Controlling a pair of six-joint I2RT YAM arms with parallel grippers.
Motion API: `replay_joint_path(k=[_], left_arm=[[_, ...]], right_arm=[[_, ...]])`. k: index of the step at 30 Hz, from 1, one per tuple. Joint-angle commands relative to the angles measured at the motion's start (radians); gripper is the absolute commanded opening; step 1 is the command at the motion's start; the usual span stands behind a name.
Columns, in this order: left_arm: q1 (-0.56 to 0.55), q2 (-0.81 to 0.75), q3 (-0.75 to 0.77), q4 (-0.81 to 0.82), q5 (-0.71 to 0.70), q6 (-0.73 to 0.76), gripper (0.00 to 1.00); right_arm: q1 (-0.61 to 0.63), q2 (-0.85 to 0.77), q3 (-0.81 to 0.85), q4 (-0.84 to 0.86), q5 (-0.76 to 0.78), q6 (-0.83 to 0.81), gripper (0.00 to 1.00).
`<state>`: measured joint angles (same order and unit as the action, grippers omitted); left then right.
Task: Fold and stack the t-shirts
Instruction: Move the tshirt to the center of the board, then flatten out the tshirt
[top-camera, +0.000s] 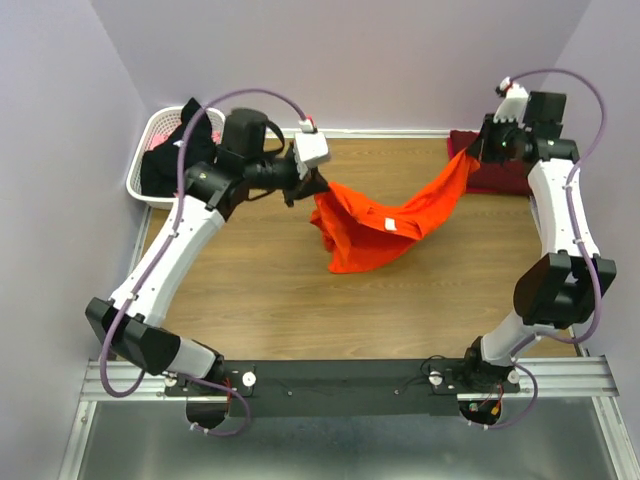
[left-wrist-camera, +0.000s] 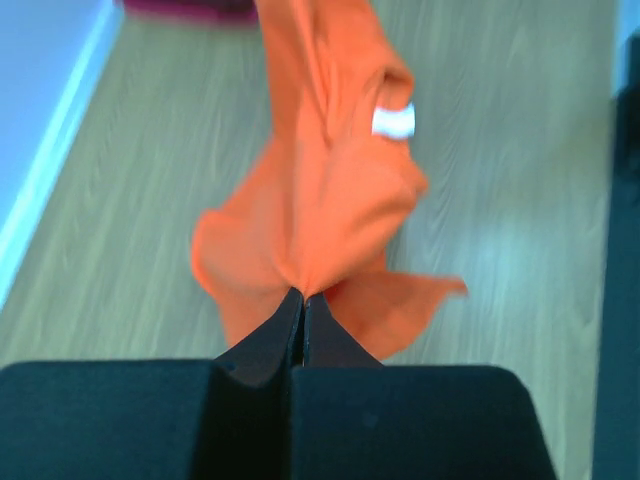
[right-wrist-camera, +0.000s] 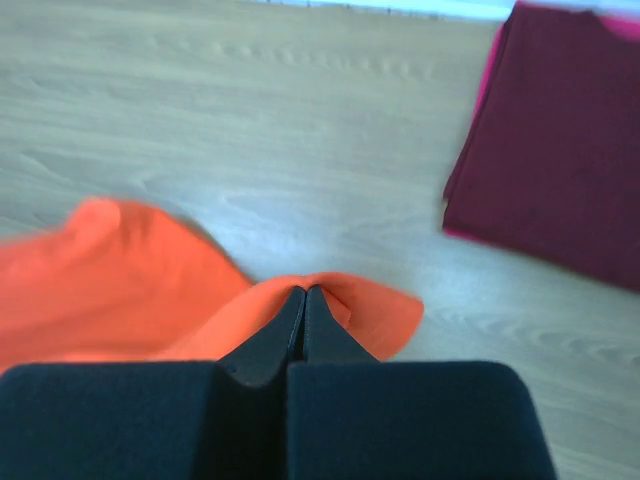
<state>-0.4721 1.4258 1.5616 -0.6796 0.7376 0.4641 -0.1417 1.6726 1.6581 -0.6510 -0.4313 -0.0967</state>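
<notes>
The left tool (top-camera: 305, 190) and right tool (top-camera: 475, 152) each pinch one end of the orange t-shirt (top-camera: 385, 225), holding it up over the desk (top-camera: 260, 300) (probably to spread it flat).

Maroon t-shirt (right-wrist-camera: 560, 170) cropped at frame edge
</notes>
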Motion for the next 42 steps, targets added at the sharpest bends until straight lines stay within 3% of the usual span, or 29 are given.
replay_joint_path(k=[1,4,6,7,9,12,16,21,24,25,28,33,37,42], left_arm=[[0.003,-0.03,0.161,0.032,0.238,-0.171,0.0],[0.077,-0.068,0.175,0.122,0.34,-0.309,0.0],[0.219,-0.102,0.034,0.321,0.44,-0.459,0.0],[0.265,-0.138,-0.109,0.41,0.523,-0.639,0.0],[0.379,-0.169,-0.225,0.52,0.537,-0.722,0.0],[0.464,-0.166,-0.327,0.349,0.449,-0.587,0.0],[0.537,-0.076,-0.391,0.166,0.265,-0.414,0.0],[0.583,-0.061,-0.466,0.17,-0.173,-0.409,0.0],[0.589,-0.061,-0.462,0.161,-0.361,-0.395,0.18],[0.59,-0.061,-0.453,0.155,-0.383,-0.386,0.41],[0.59,-0.068,-0.445,0.129,-0.342,-0.291,0.61],[0.508,-0.111,-0.452,0.089,-0.253,-0.032,0.62],[0.263,-0.102,-0.5,0.058,-0.302,0.1,0.63],[0.005,-0.082,-0.546,0.129,-0.328,0.113,0.62]], right_arm=[[-0.013,-0.045,0.148,-0.012,-0.027,0.051,0.01],[-0.013,-0.039,0.268,0.008,-0.046,0.089,0.0],[-0.013,-0.005,0.307,0.017,-0.087,0.094,0.0],[-0.01,0.012,0.325,0.019,-0.107,0.092,0.01],[0.001,0.07,0.328,0.019,-0.165,0.119,0.01],[0.089,0.139,0.299,0.019,-0.162,0.106,0.01],[0.319,0.237,0.269,0.031,-0.083,0.04,0.0],[0.494,0.42,0.373,0.044,0.018,0.023,0.01],[0.556,0.475,0.408,0.024,0.04,0.021,0.57],[0.554,0.47,0.404,0.019,0.032,0.031,0.99],[0.551,0.357,0.289,-0.01,0.09,-0.021,1.0],[0.513,0.19,0.019,-0.051,0.114,-0.069,1.0],[0.409,0.153,-0.125,-0.113,0.089,-0.061,1.0],[0.281,0.185,-0.218,-0.148,0.06,-0.072,0.95]])
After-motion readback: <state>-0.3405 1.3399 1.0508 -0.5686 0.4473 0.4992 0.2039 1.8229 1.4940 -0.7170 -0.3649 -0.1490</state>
